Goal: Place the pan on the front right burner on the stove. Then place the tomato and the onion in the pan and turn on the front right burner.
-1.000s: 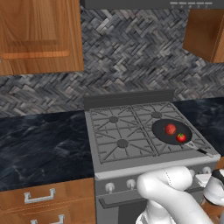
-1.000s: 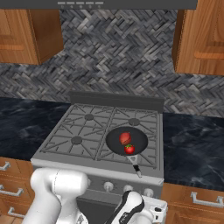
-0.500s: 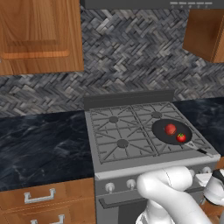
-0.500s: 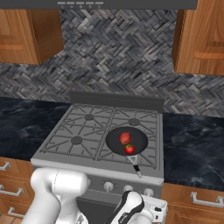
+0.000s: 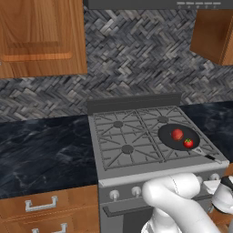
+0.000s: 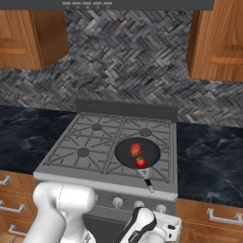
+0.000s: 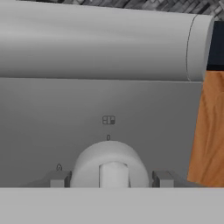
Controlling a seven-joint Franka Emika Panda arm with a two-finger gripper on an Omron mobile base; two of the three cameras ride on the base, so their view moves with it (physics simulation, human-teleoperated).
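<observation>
Hand (image 7: 109,179) fingers straddle the knob (image 7: 109,164), not visibly pinching yet; off-centre squeeze may slip, leaving front right burner (image 6: 142,154) unlit.

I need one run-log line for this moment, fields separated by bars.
black round pan: front right burner | red tomato, dull red onion: in pan | gripper: straddling white round knob, jaws apart | burner: no flame visible
</observation>
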